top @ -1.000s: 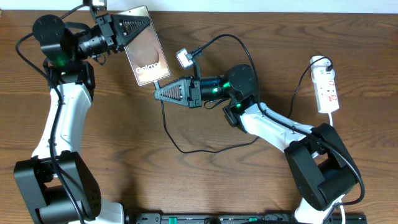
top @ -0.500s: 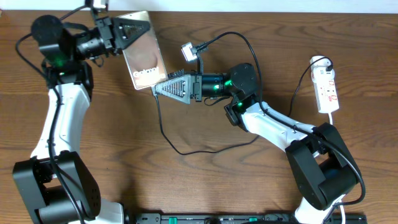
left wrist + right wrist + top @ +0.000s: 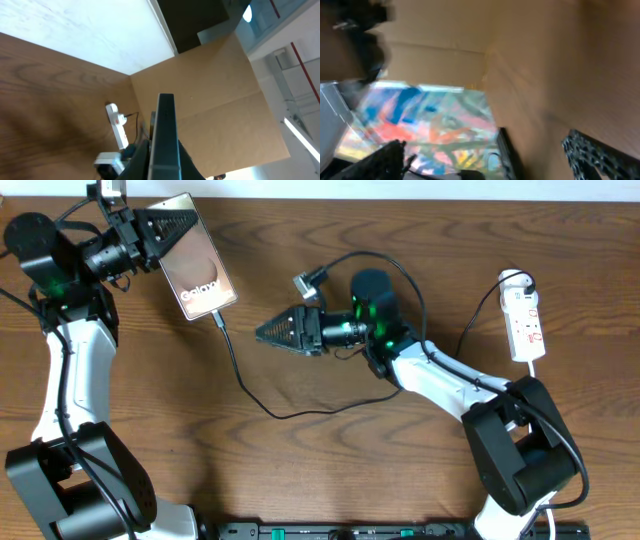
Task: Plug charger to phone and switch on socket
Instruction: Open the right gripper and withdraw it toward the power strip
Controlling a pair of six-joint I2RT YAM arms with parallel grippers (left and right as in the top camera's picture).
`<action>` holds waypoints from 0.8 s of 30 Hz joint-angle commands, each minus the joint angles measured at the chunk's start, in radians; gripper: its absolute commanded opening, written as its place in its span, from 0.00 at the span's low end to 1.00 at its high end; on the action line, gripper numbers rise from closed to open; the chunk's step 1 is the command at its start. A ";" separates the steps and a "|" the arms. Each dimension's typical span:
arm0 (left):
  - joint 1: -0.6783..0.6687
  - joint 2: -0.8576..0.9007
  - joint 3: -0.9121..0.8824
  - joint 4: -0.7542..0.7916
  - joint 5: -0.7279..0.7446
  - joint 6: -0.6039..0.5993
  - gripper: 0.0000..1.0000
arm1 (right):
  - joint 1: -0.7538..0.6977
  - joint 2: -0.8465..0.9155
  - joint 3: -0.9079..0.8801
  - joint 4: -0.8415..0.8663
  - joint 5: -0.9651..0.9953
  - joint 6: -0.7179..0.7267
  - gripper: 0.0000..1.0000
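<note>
Nearest to us in the overhead view, the charger point(image 3: 262, 408) lies in 1 slack loop on the table point(image 3: 400, 480). From there it climbs to the lower edge of the phone point(image 3: 205, 275). Only this view shows that join, and we cannot tell whether the tip is fully seated.

Past the loop, the right gripper point(image 3: 262, 334) points left above the bare wood, side-on, so its gap is hidden from above. The right wrist view, though blurred, fills that in. Its 2 fingers point(image 3: 592, 152) sit at opposite lower corners, spread wide with nothing between them.

The right arm reaches from the near right corner toward the middle of the table, with its wrist level. The cable's other end runs under that arm to the white socket. The socket point(image 3: 526, 315) lies at the right edge, and its switch is too small to read.

Farthest off, the left arm stretches up the left side, its wrist bent rightward. The left gripper point(image 3: 172, 225) is clamped on the phone's upper end. From above we read the screen. The left wrist view shows the phone only edge-on as a thin dark slab, with the socket small and white behind it.
</note>
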 commanded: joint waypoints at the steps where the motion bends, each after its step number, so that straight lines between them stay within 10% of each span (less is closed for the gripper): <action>1: 0.002 -0.019 0.023 0.005 0.030 0.003 0.07 | -0.033 -0.002 0.006 -0.142 0.096 -0.187 0.99; 13: -0.036 -0.019 -0.025 -0.077 0.015 0.141 0.07 | -0.119 -0.315 0.101 -0.953 0.659 -0.545 0.98; 24: -0.142 -0.018 -0.077 -0.714 -0.310 0.671 0.07 | -0.119 -0.534 0.120 -1.145 0.875 -0.545 0.99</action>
